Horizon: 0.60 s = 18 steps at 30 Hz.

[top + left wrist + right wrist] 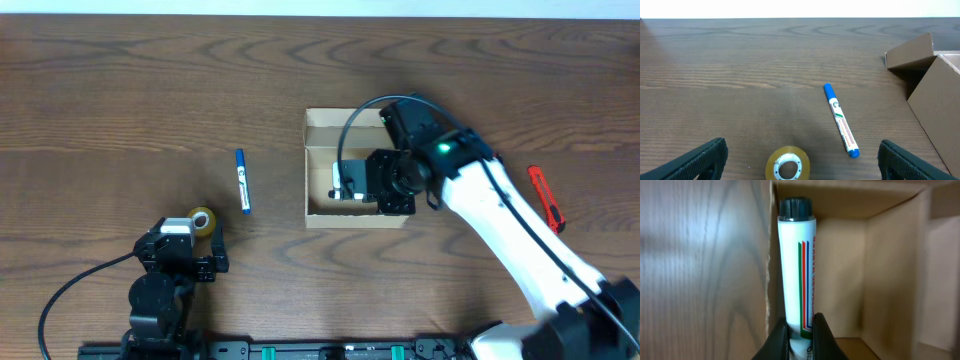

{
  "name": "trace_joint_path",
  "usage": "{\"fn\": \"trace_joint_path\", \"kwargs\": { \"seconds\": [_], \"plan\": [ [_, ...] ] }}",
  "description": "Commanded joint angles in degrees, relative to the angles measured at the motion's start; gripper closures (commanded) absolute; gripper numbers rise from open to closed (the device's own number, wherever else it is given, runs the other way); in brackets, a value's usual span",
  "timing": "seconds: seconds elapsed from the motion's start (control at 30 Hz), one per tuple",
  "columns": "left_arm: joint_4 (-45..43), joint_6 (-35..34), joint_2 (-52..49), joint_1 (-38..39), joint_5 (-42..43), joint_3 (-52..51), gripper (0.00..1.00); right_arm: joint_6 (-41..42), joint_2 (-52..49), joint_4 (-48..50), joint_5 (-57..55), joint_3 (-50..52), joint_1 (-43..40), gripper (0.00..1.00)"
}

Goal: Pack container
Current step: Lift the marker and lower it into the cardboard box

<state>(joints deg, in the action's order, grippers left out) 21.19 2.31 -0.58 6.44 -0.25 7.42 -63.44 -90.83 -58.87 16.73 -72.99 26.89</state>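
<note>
Container [320,135] is sitting open, right arm [510,230] hiding much of its interior.
Right hand [801,334] is hanging above, pinching black-capped marker [796,265]; left hand [801,146] is resting wide.

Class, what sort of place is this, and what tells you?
Probably a robotics test bench: a white arm and a black arm at a wooden table, the right hand holding a black-capped marker above a cardboard box.

Overhead straight down, wrists low and near, sharing container [322,130]
</note>
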Motion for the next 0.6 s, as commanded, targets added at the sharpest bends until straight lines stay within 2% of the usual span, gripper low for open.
{"fn": "trace_joint_path", "kwargs": {
  "seconds": [0.0,0.33,0.57],
  "plan": [
    [0.15,-0.59,0.37,-0.04,-0.37,-1.05,0.05,-3.52,-3.87,1.27,-2.34,0.04,0.39,0.99],
    [0.15,-0.61,0.37,-0.04,-0.37,-1.05,0.05,-3.48,-15.98,6.82,-2.93,0.04,0.39,0.99],
    [0.15,-0.61,0.37,-0.04,-0.35,-1.05,0.05,-3.48,-22.93,6.95,-2.62,0.04,0.42,0.99]
  ]
}}
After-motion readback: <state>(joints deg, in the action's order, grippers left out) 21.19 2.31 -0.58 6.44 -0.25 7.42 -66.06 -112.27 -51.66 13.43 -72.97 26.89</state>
